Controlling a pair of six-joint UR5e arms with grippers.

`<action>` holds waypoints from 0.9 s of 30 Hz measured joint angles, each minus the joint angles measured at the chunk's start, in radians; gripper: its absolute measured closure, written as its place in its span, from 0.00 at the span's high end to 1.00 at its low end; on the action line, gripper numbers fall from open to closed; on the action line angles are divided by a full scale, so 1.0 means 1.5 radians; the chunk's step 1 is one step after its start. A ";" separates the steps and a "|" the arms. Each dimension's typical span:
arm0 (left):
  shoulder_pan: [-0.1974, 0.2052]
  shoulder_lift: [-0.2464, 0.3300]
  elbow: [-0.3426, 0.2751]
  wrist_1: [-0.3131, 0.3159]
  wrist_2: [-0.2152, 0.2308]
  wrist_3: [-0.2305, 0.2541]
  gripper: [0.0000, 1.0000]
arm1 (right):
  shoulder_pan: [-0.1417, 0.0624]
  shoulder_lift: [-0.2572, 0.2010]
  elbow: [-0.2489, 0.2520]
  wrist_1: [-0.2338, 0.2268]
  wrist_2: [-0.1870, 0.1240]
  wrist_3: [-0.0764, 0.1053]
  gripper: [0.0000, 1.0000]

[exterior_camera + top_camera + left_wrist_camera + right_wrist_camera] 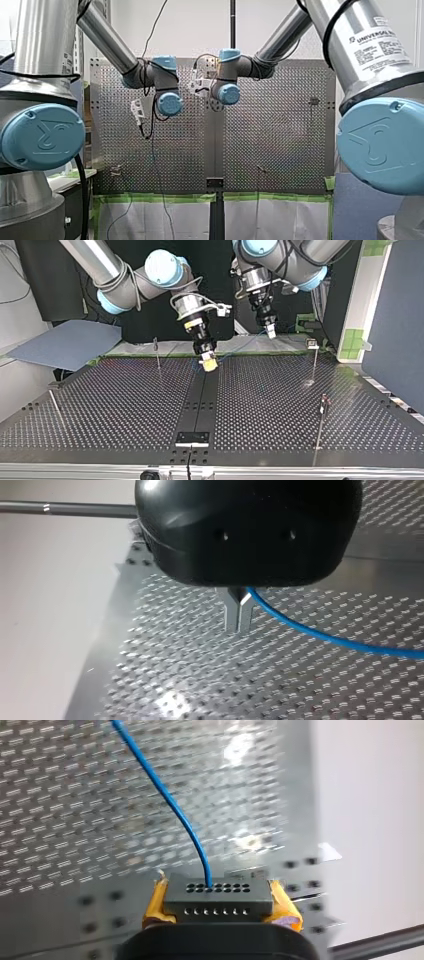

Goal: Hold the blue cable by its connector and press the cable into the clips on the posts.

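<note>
Now | right jaws: connector (218, 899) | left jaws: blue cable (320, 632) | beside table (107, 645) edge

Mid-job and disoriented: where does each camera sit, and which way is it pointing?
Front: behind, above the shoulders, facing the perforated table; my left arm and my right arm enter from the sides.
Top: across the table, facing the arms; sides crossed, my right claw at left.
Left wrist: along my left claw, at the blue cable.
Right wrist: along my right claw, yellow pads gripping the connector.
Shared: both wrist views show the blue cable.
</note>
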 joint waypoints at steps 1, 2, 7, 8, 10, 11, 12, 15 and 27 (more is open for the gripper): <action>0.004 0.005 0.005 -0.005 0.002 -0.002 0.00 | -0.001 -0.005 -0.004 0.001 -0.002 0.000 0.00; 0.010 0.011 0.011 -0.011 0.006 -0.004 0.00 | -0.001 -0.011 -0.007 0.001 -0.005 0.000 0.00; 0.036 0.038 0.038 -0.038 0.030 -0.010 0.00 | -0.003 -0.033 -0.013 0.003 -0.009 0.000 0.00; 0.042 0.045 0.045 -0.044 0.036 -0.010 0.00 | -0.003 -0.035 -0.013 0.003 -0.009 0.000 0.00; 0.052 0.054 0.055 -0.054 0.046 -0.011 0.00 | -0.006 -0.036 -0.013 0.002 -0.013 0.001 0.00; 0.059 0.061 0.061 -0.061 0.053 -0.011 0.00 | -0.007 -0.036 -0.014 0.002 -0.017 0.001 0.00; 0.065 0.067 0.067 -0.067 0.058 -0.011 0.00 | -0.007 -0.035 -0.014 0.002 -0.019 0.001 0.00; 0.082 0.085 0.084 -0.084 0.076 -0.018 0.00 | -0.008 -0.028 -0.014 0.003 -0.023 0.002 0.00; 0.149 0.151 0.101 -0.151 0.111 -0.039 0.00 | -0.004 -0.007 -0.054 0.006 -0.052 0.020 0.00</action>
